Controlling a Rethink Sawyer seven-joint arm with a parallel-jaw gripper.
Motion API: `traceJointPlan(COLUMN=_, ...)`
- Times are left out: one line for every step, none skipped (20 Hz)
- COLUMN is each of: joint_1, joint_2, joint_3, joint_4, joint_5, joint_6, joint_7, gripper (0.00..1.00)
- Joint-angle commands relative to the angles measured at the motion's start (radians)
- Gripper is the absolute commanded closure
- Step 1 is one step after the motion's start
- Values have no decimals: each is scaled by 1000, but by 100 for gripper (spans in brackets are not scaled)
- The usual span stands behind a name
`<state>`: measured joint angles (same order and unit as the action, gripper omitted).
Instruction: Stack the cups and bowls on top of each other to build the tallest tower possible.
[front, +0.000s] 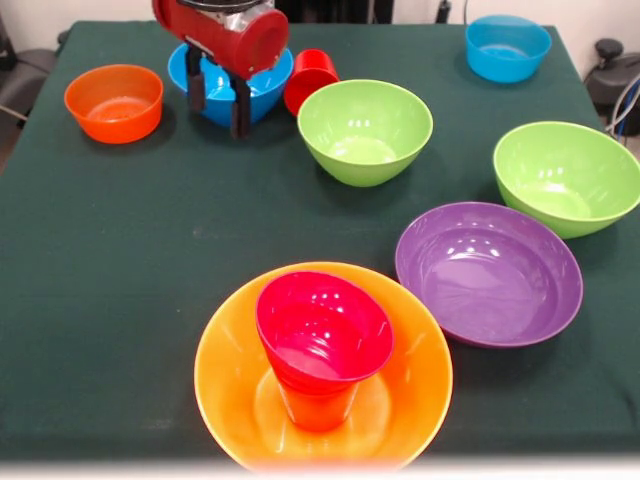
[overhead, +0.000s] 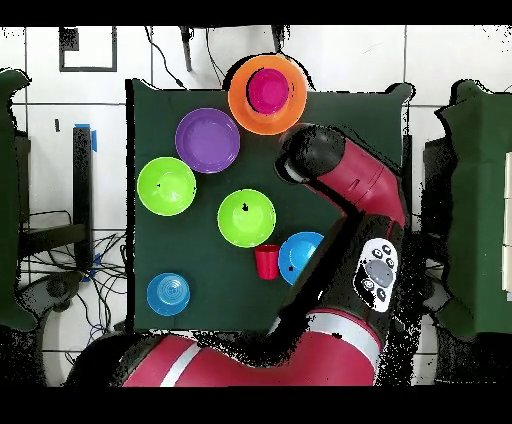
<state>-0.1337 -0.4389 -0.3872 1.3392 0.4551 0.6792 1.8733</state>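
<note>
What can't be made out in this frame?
- Gripper, front view: contact with the blue bowl behind it unclear.
- Small orange bowl: overhead view, hidden under the arm.
- Orange cup, front view: mostly covered by the crimson bowl.

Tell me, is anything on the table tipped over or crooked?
Yes. The red cup lies on its side beside a blue bowl. On the tower, the small crimson bowl sits tilted on the orange cup, inside the big orange bowl. Nothing looks spilled or broken.
</note>
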Motion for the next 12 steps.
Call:
traceJointPlan(joint_1=-112, joint_2=-103, joint_3=212, joint_4=104, joint_5=-225, joint_6=8, joint_7=-396, gripper=0)
traceJointPlan(joint_1=-119, joint_2=-124, joint_3=228, joint_4=134, joint_5=-240, joint_6=-28, joint_7=-410, gripper=0)
traceJointPlan(joint_1=-126, joint_2=-150, joint_3=250, joint_4=149, joint_5=-261, joint_6=-48, joint_7=-430, gripper=0)
traceJointPlan(joint_1=-123, joint_2=-167, joint_3=252, joint_4=143, joint_5=-282, joint_6=-36, joint_7=-418, gripper=0)
traceJointPlan(joint_1=-119, joint_2=-184, joint_3=253, joint_4=137, joint_5=-303, joint_6=-24, joint_7=-407, gripper=0)
traceJointPlan(joint_1=-111, joint_2=-188, joint_3=249, joint_4=116, joint_5=-327, joint_6=-4, joint_7=-385, gripper=0)
traceJointPlan(joint_1=-95, joint_2=-160, joint_3=241, joint_4=47, joint_5=-350, joint_6=43, joint_7=-352, gripper=0)
traceJointPlan(joint_1=-97, joint_2=-150, joint_3=251, joint_4=25, joint_5=-366, joint_6=51, joint_7=-334, gripper=0)
traceJointPlan(joint_1=-103, joint_2=-134, joint_3=269, joint_4=-13, joint_5=-383, joint_6=49, joint_7=-334, gripper=0)
traceJointPlan(joint_1=-105, joint_2=-123, joint_3=277, joint_4=-34, joint_5=-388, joint_6=72, joint_7=-320, gripper=0)
traceJointPlan(joint_1=-106, joint_2=-113, joint_3=285, joint_4=-56, joint_5=-393, joint_6=95, joint_7=-305, gripper=0)
traceJointPlan(joint_1=-106, joint_2=-106, joint_3=286, joint_4=-68, joint_5=-392, joint_6=123, joint_7=-276, gripper=0)
